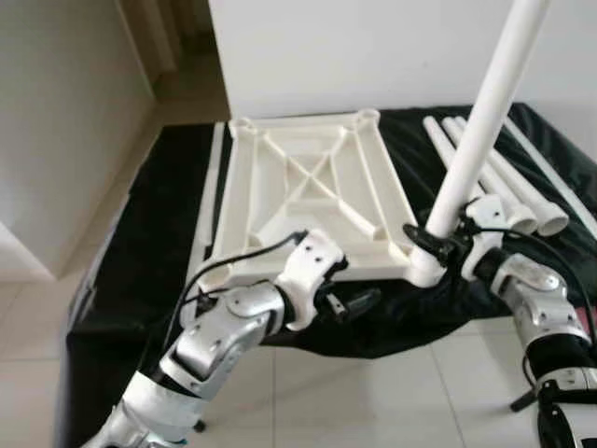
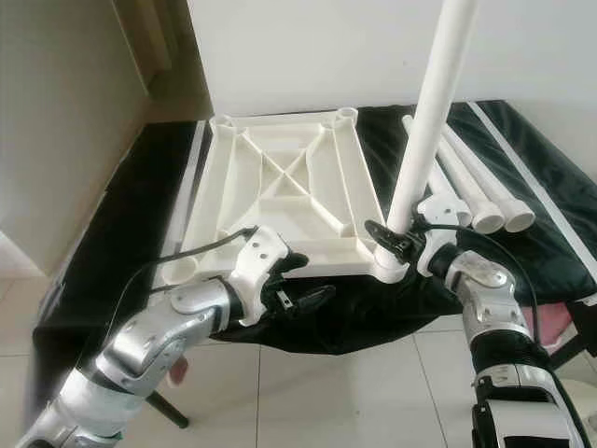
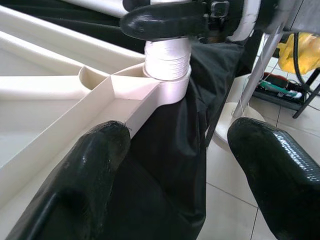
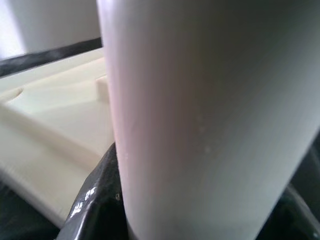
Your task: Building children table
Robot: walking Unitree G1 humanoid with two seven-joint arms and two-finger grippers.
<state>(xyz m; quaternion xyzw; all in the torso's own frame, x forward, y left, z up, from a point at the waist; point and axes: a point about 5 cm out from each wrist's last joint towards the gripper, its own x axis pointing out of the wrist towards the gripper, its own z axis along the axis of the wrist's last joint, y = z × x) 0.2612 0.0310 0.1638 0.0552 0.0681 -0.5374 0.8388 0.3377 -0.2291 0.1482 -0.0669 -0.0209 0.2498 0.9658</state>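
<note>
- The white tabletop (image 1: 308,191) lay upside down on a surface draped in black cloth (image 1: 140,252), ribs facing up. I judge it was flipped so the corner sockets opened upward to take the legs.
- One white leg (image 1: 480,131) stood almost upright in the near corner socket (image 3: 167,85) at about 4 o'clock of the tabletop, leaning slightly toward 1 o'clock. In the left wrist view its threaded end sat in the socket with some threads showing above the rim, so it was probably not yet screwed fully home.
- The right gripper (image 1: 431,239) was closed around the leg just above the socket. A grasp that low would give good control for turning the thread and keeping the leg upright.
- The left gripper (image 1: 359,301) hovered at the near edge of the tabletop, at about 6 o'clock. Its fingers (image 3: 75,180) were spread wide and held nothing. It pointed toward the socket, perhaps ready to steady the tabletop against the twisting.
- Three spare legs (image 1: 504,187) lay side by side on the cloth at about 3 o'clock of the tabletop, within the right arm's reach.
- With one leg seated and three sockets unfilled, the build seemed at an early stage.
</note>
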